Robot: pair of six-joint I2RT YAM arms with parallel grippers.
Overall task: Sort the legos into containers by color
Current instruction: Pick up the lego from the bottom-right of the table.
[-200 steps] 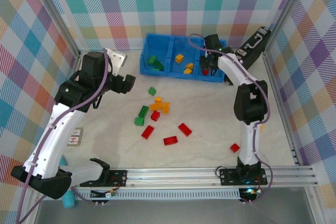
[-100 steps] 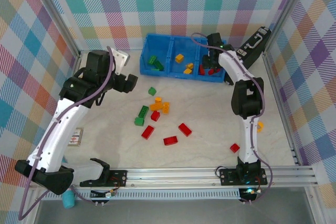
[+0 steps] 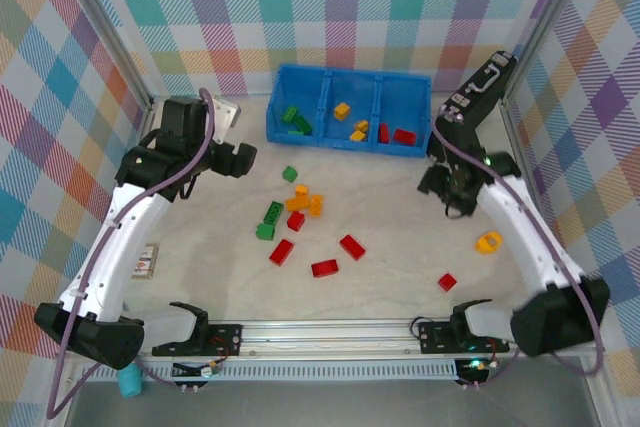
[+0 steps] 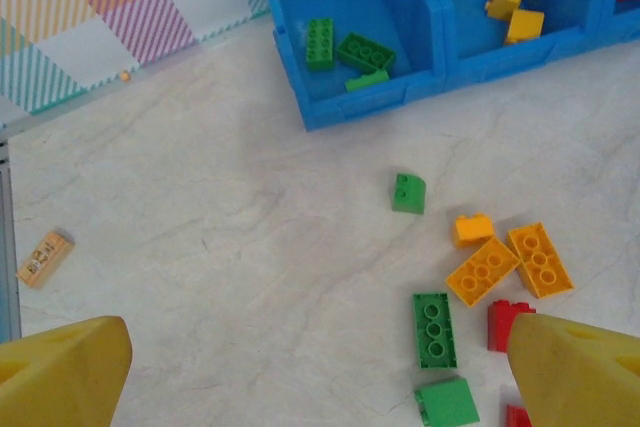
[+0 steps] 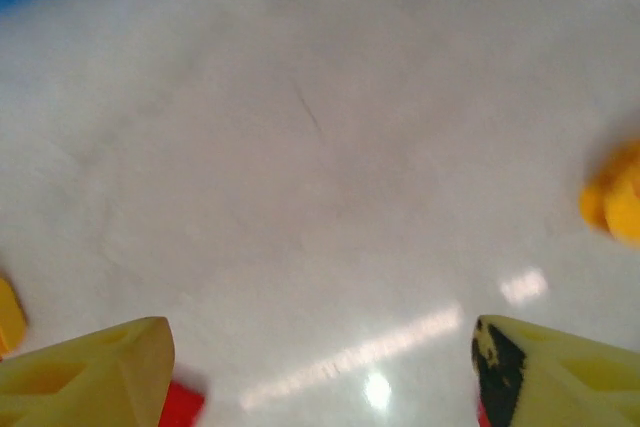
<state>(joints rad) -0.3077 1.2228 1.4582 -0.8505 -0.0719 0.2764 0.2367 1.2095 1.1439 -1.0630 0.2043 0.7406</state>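
Observation:
The blue tray [image 3: 346,86] stands at the back, with green bricks [image 3: 295,119] in its left compartment, yellow ones [image 3: 351,123] in the middle and red ones [image 3: 396,134] on the right. Loose bricks lie mid-table: green [image 3: 270,217], orange [image 3: 305,200], red [image 3: 324,268]. A red brick [image 3: 447,281] and an orange brick [image 3: 488,242] lie apart on the right. My left gripper [image 3: 240,159] hangs open above the table left of the pile; its wrist view shows the green brick [image 4: 434,329] and orange bricks [image 4: 482,270]. My right gripper [image 3: 445,189] is open over bare table, the orange brick [image 5: 615,205] to its right.
A black case with a handle [image 3: 480,87] leans at the back right, close to the tray's end. A small tan tag [image 3: 145,261] lies near the left arm, also visible as the tag [image 4: 44,257]. Plaid walls close in the table on three sides.
The right arm has pulled back from the tray's right compartment to the table's right side, its gripper empty. The left arm has barely moved.

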